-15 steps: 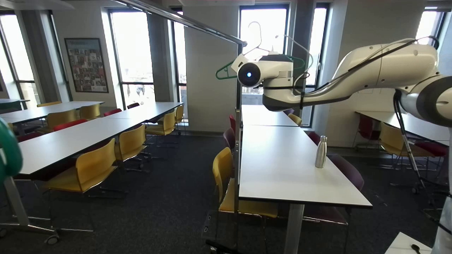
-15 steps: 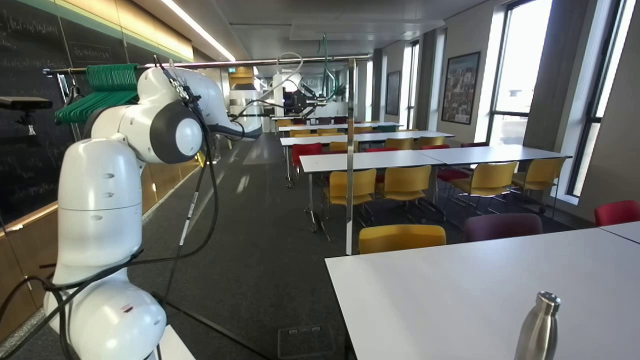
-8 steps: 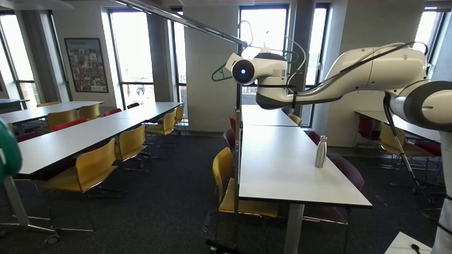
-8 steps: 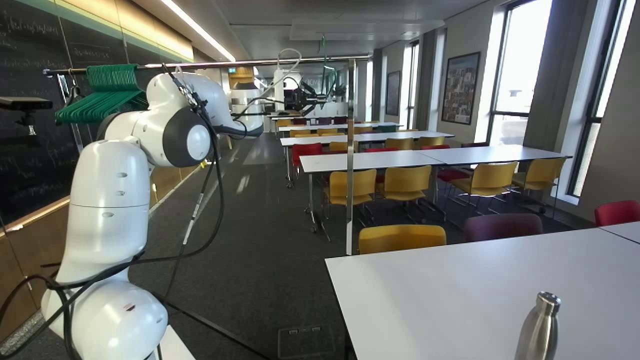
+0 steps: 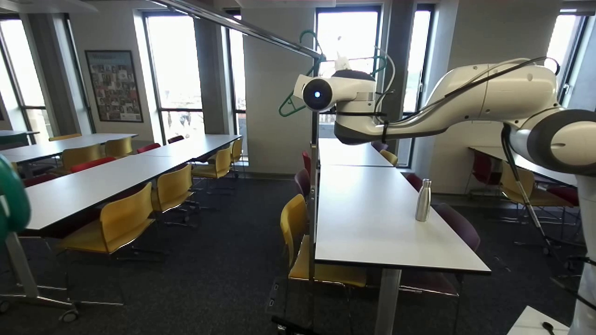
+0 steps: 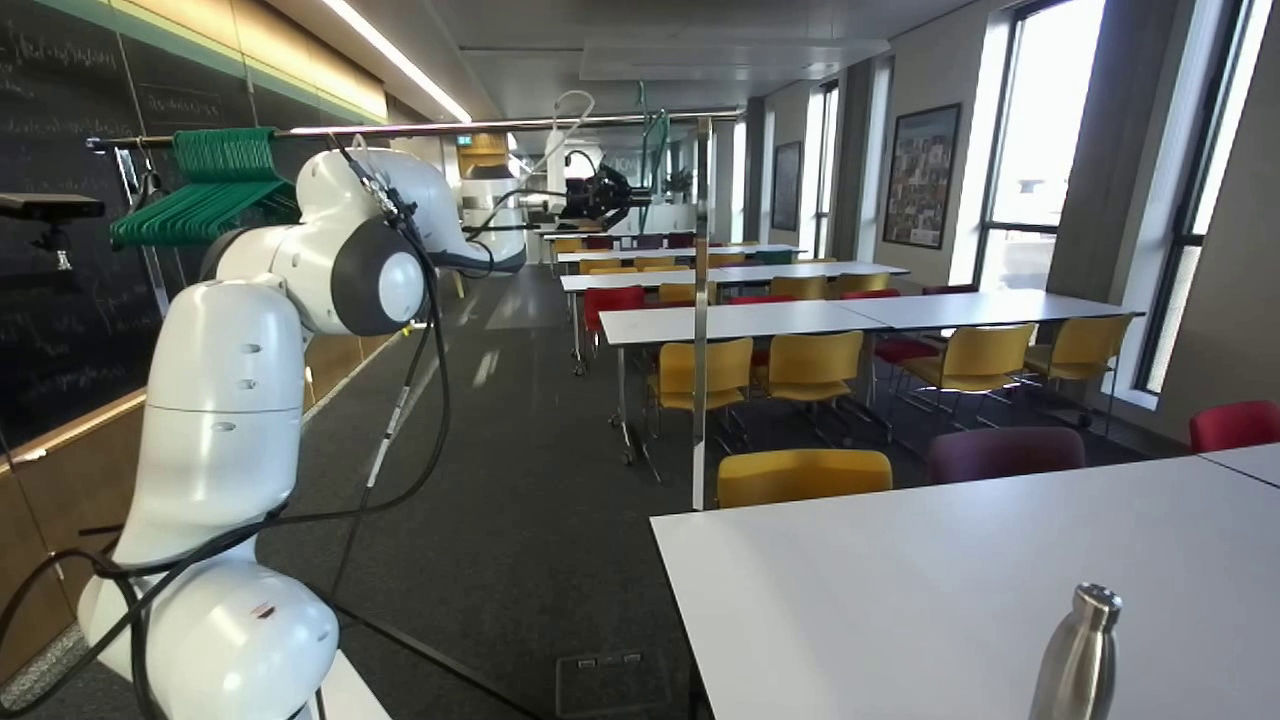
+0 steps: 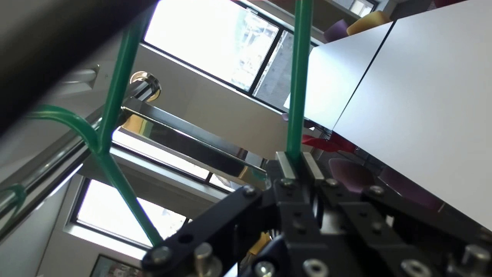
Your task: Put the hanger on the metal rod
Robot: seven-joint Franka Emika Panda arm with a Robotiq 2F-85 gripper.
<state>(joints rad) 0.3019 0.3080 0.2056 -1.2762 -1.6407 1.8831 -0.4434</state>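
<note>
The gripper (image 7: 299, 165) pinched the green clothes hanger (image 7: 300, 77) tight, and its hook (image 5: 308, 32) seemed to curl over the shiny metal rod (image 5: 242, 28).

You're seeing hanger (image 7: 300, 80) shining: smooth, glossy, plastic-looking. You're getting mirror-like polish on metal rod (image 7: 50, 165). Your gripper (image 7: 299, 163) looking mostly matt, screw heads (image 7: 265, 268) glinting, metallic. Your arm (image 6: 225, 470) gleaming: smooth, glossy. Bottle (image 5: 423, 202) glinting, metal. Tabletop (image 5: 372, 223) looking smooth, satin. Yellow chair (image 5: 125, 216) looking smooth, plastic. Floor (image 5: 223, 288) looking matt, rough, carpet-like.
</note>
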